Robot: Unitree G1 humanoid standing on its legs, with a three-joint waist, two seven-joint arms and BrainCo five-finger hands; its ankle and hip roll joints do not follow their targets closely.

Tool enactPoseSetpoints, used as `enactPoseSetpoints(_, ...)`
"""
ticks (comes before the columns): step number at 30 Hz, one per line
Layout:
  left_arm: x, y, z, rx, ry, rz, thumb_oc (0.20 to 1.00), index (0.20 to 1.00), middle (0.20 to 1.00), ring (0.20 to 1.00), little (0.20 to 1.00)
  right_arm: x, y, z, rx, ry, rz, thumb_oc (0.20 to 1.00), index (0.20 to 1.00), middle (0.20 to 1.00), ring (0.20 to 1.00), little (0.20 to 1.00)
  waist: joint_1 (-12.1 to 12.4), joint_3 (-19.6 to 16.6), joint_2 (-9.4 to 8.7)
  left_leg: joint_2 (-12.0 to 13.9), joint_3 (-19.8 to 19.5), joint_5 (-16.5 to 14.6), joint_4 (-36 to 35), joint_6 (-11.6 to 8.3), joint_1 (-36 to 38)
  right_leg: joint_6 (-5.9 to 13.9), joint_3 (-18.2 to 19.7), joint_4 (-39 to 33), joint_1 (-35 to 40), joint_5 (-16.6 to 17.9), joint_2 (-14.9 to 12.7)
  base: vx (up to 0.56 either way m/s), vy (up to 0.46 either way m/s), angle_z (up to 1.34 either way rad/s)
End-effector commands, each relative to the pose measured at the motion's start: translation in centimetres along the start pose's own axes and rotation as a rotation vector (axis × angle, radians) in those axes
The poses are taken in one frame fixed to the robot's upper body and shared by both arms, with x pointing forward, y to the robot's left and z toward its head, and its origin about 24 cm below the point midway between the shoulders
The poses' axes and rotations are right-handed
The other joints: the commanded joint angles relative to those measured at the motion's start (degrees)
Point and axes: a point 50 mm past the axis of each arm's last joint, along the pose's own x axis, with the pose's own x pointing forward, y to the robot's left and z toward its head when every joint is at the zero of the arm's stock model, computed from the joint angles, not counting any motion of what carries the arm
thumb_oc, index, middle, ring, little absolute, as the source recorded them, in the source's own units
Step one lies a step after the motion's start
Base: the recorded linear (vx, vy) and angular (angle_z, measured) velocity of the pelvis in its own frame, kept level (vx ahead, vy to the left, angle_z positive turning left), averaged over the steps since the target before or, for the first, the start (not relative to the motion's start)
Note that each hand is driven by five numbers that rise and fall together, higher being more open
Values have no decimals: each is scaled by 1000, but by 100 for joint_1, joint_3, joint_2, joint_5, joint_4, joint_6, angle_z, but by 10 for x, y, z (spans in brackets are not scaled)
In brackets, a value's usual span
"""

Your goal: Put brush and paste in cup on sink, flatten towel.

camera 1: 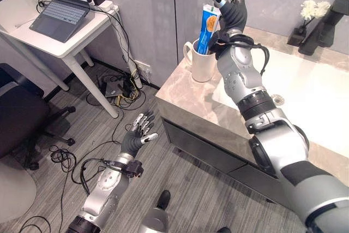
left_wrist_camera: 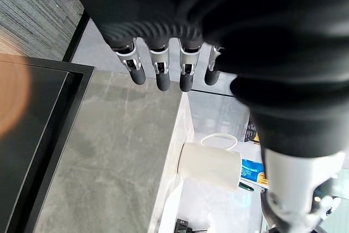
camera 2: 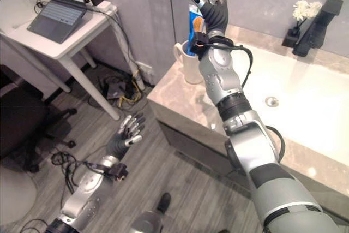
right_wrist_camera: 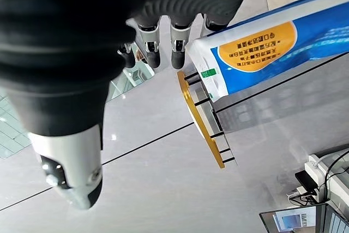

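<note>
My right hand (camera 1: 232,5) hovers above the white mug (camera 1: 202,61), fingers released from the light, squashy toothpaste tube (camera 1: 208,27), best pinched mid-body.

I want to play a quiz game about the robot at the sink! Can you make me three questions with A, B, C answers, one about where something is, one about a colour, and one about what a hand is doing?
1. Where does the blue toothpaste tube stand?
A. In the white ceramic cup on the marble counter
B. On the floor
C. On the white desk by the laptop

2. What colour is the tap behind the sink basin?
A. Gold
B. Black
C. Red

3. What is the robot's right hand doing?
A. Squeezing the tube
B. Gripping the cup handle
C. Raised open above the cup, holding nothing

Answers:
1 A: the tube sticks up out of the cup at the counter's corner.
2 B: the tap is dark black against the pale basin.
3 C: its fingers are straight and apart from the tube. The left hand is held open at about counter height.
</note>
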Motion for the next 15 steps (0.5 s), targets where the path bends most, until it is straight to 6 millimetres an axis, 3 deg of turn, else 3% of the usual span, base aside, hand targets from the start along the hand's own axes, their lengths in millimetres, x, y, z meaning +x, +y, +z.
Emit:
enactPoseSetpoints(1,5,-7,23,63,-107,-65,1000,1000,1000,1000,1000,8,26,47,45,-189,94,1000,1000,1000,1000,1000,-50,-87,-314,-42,-129,-592,-2,-147,-175,351,292,159,386,-850,-402,0,0,0)
enactPoseSetpoints(5,9,-6,22,78,-114,-53,1000,1000,1000,1000,1000,4,27,66,62,-281,107,1000,1000,1000,1000,1000,-35,-57,-320,-64,-146,-479,11,-120,-185,333,247,182,367,-743,-442,-64,3,0)
enactPoseSetpoints(7,8,1,19,84,-103,-23,1000,1000,1000,1000,1000,-1,31,106,54,-445,138,1000,1000,1000,1000,1000,-58,-184,-407,-7,-86,-529,19,-139,4,328,270,180,548,-765,-420,-48,-26,1)
enactPoseSetpoints(8,8,1,19,84,-103,-23,1000,1000,1000,1000,1000,-1,31,106,54,-445,138,1000,1000,1000,1000,1000,-55,-175,-406,-6,-83,-531,18,-139,14,328,273,177,557,-765,-420,1,-39,3)
enactPoseSetpoints(10,7,7,19,89,-99,5,1000,1000,1000,1000,1000,-2,28,129,36,-529,127,1000,1000,1000,1000,1000,-62,-253,-443,34,-55,-568,27,-165,154,321,277,173,684,-795,-390,-4,-42,-1)
enactPoseSetpoints(15,2,16,13,84,-75,66,1000,1000,1000,1000,1000,-14,29,155,48,-657,140,1000,1000,1000,1000,1000,-182,-441,-476,83,-20,-625,43,-211,432,276,277,161,934,-877,-326,5,-24,-4)
